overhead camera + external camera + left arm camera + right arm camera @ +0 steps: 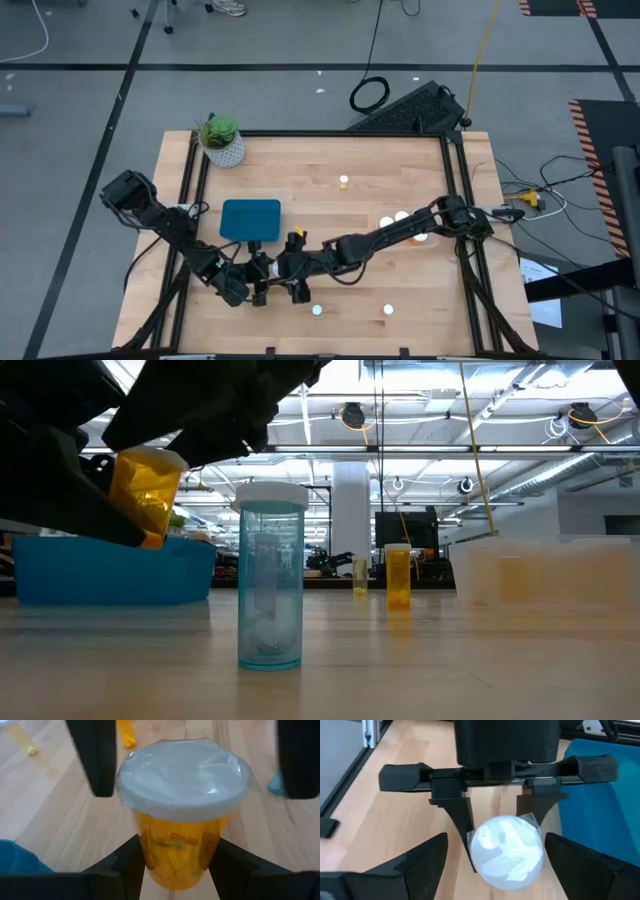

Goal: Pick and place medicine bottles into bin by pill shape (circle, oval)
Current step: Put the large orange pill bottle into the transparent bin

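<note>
Wooden desk under both dark arms — the left gripper has its fingers clamped on an amber white-capped medicine bottle beside the blue plastic bin; the right gripper faces it, fingers spread — released.

An amber bottle with a white cap is held off the table, tilted, at the left of the low view. A clear blue-tinted bottle stands upright at centre-left there, with two amber ones farther back. In the high view, white caps dot the middle, right and lower centre.
</note>
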You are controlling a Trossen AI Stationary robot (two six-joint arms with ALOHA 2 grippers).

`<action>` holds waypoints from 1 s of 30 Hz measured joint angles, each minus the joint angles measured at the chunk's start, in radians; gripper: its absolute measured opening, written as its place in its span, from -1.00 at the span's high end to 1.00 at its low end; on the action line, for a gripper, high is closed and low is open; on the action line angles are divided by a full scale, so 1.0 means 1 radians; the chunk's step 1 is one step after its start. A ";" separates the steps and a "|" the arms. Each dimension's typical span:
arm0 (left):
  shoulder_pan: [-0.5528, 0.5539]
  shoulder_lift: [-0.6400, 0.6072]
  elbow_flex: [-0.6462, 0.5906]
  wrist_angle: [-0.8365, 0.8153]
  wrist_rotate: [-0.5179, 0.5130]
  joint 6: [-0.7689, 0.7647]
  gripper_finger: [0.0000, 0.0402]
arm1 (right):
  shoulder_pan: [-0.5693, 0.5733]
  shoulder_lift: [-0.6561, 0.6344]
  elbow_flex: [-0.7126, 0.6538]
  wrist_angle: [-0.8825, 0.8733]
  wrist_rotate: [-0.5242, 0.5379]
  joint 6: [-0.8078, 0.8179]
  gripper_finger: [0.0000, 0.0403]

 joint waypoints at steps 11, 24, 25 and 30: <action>0.000 0.000 0.000 0.022 0.000 0.022 0.07 | -0.006 -0.001 -0.005 0.000 0.022 -0.003 -0.53; 0.000 0.000 0.000 0.052 -0.001 0.045 0.06 | -0.006 -0.001 -0.008 0.005 0.017 -0.001 -0.04; 0.000 0.000 0.000 0.052 -0.003 0.045 0.05 | -0.006 -0.001 -0.008 0.005 0.017 -0.001 -0.02; 0.000 0.000 0.000 0.054 -0.022 0.034 -0.14 | -0.005 -0.010 -0.008 -0.012 0.017 0.000 -0.05</action>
